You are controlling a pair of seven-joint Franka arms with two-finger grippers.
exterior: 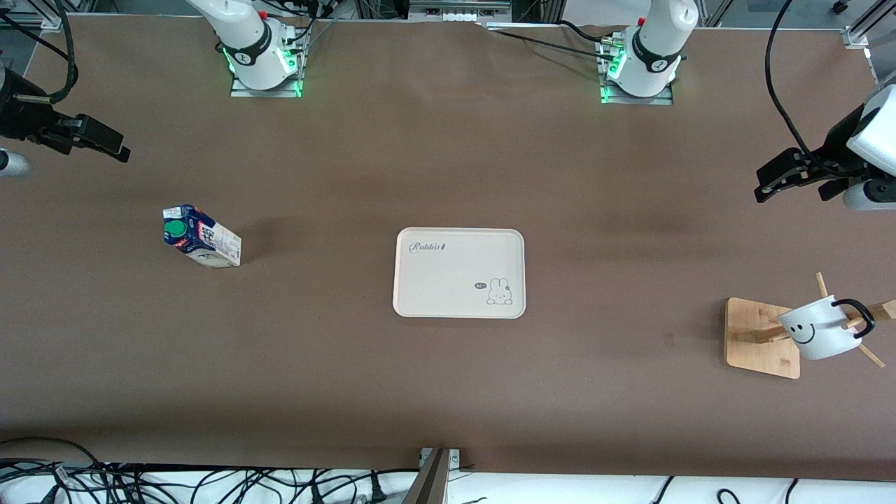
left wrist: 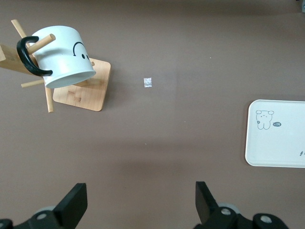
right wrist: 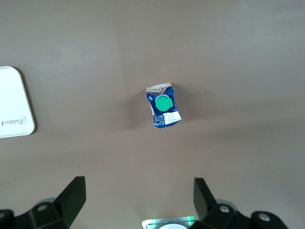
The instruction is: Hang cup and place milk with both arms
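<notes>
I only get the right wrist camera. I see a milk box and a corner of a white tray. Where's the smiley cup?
Observer: The cup hangs by its handle on a wooden rack, toward the left arm's end of the table.
Operator: Is a gripper holding it?
Observer: No. The left gripper is open, off it, over bare table.
Operator: Anything on the tray?
Observer: No, the tray holds nothing; the milk stands apart from it, and the right gripper is open too.
</notes>
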